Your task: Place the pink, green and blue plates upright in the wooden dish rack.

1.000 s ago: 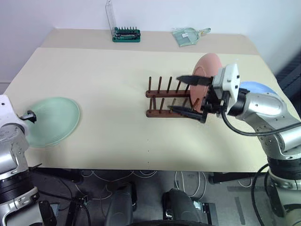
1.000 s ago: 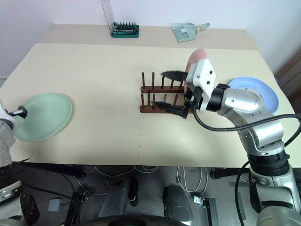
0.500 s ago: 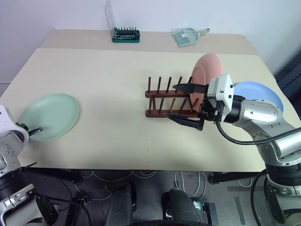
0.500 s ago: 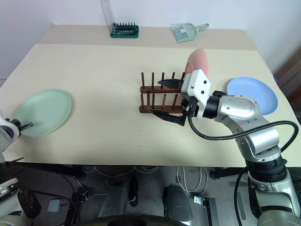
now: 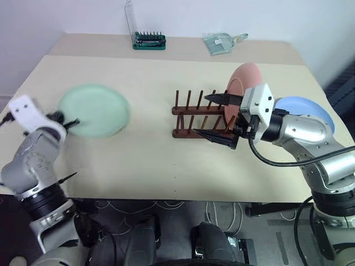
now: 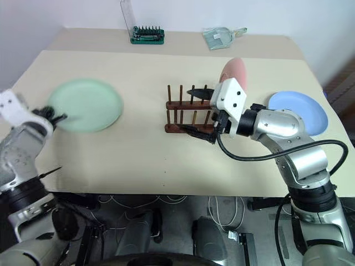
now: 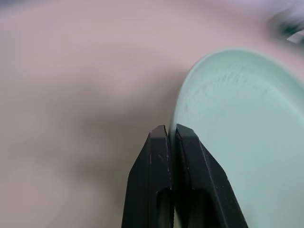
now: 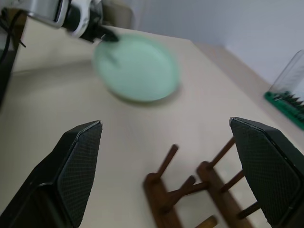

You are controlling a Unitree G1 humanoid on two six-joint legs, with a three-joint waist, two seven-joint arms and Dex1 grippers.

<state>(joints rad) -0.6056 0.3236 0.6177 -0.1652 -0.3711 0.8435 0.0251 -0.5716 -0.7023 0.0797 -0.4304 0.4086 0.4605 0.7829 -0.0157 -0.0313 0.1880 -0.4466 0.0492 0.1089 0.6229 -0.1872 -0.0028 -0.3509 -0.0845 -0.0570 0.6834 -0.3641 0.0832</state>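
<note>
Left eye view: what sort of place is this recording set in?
Probably a lab or workshop test bench, not a kitchen. A plain beige table holds a wooden dish rack and plastic plates. A green rack of tool bits sits at the back, and cables trail on the floor.

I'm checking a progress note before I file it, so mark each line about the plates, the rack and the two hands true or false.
1. The pink plate stands upright in the wooden dish rack. True.
2. The blue plate is in the rack too. False: it lies flat on the table, beyond the right arm.
3. The left hand is shut on the green plate at its rim. True.
4. The right hand grips the pink plate. False: its fingers stand open by the rack and hold nothing.
5. The green plate rests in the rack. False: it is well to the rack's left.
</note>
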